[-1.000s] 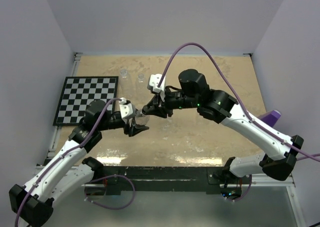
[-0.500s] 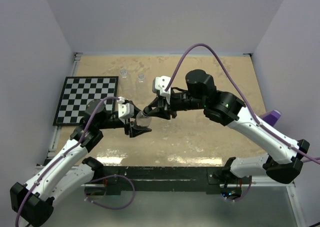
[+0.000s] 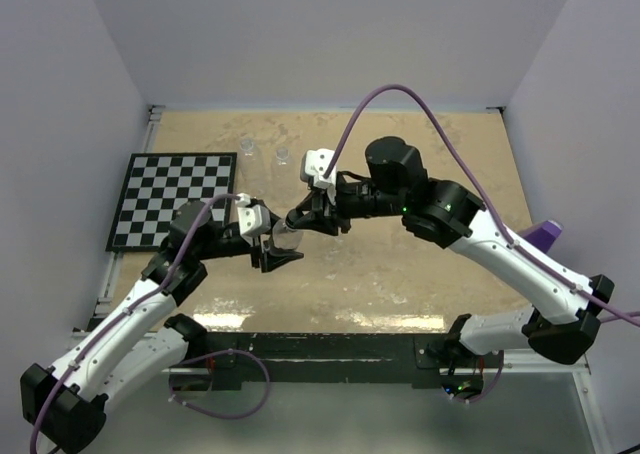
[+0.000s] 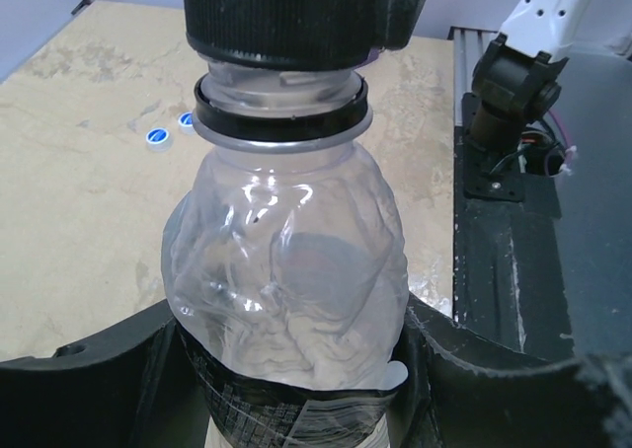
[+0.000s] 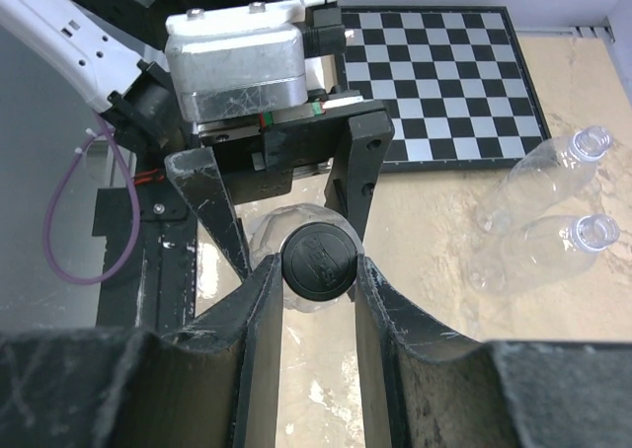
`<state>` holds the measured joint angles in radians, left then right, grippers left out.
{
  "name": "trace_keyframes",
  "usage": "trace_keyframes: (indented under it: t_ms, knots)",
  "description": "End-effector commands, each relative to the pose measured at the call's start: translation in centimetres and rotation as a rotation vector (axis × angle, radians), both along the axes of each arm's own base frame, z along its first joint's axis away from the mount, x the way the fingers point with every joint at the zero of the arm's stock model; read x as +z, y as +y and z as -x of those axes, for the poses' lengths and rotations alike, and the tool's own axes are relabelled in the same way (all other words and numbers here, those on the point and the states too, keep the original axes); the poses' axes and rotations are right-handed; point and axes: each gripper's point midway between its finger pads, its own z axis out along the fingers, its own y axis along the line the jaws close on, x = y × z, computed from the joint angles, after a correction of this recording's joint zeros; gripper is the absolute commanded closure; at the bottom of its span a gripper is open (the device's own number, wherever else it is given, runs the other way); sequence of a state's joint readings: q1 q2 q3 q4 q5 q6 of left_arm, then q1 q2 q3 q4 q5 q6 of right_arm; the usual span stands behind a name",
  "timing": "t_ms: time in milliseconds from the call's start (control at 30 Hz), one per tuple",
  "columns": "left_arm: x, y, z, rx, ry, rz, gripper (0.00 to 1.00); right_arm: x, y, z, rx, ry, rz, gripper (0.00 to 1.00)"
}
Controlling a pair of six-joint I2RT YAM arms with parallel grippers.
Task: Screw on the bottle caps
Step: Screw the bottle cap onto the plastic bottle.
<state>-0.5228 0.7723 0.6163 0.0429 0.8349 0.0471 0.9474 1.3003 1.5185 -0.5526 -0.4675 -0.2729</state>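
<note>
1 bottle (image 4: 286, 280) btm, cap (image 4: 281, 19) top cropped.

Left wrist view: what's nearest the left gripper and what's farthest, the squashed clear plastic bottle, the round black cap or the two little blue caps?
1. Squashed clear plastic bottle: held in the left gripper.
2. Round black plastic cap: on the bottle's neck, just above.
3. Two little blue round caps: far off on the table, left; too close together to rank.

black cap (image 5: 318, 262), clear bottle (image 4: 286, 270), black-and-white checkerboard (image 3: 170, 199)
</note>
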Motion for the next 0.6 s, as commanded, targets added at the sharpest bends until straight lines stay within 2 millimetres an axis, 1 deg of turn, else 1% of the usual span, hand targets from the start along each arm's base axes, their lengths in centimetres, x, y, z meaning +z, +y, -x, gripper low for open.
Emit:
trace_keyframes:
  t_ms: [0,100,167,300,400,567]
  knots:
    - [5.7,-0.1,-0.8,0.044,-0.238,0.075,1.0,-3.8,-0.5,0.5,-0.01,0.108,0.137,0.85]
    - [5.7,-0.3,-0.9,0.067,-0.257,0.062,1.0,-4.2,-0.2,0.3,-0.012,0.124,0.148,0.85]
    - [6.2,-0.4,-0.7,0.071,-0.273,0.081,1.0,-4.3,-0.1,0.2,-0.018,0.128,0.151,0.85]
    - [7.5,0.0,-1.0,0.124,-0.305,0.142,1.0,-4.7,0.1,-0.1,-0.043,0.153,0.157,0.85]
    - [8.4,0.2,-1.3,0.162,-0.314,0.19,1.0,-4.6,0.1,-0.4,-0.068,0.167,0.151,0.85]
    - [8.8,-0.2,-1.1,0.16,-0.313,0.241,1.0,-3.5,0.0,-1.3,-0.149,0.177,0.113,0.85]
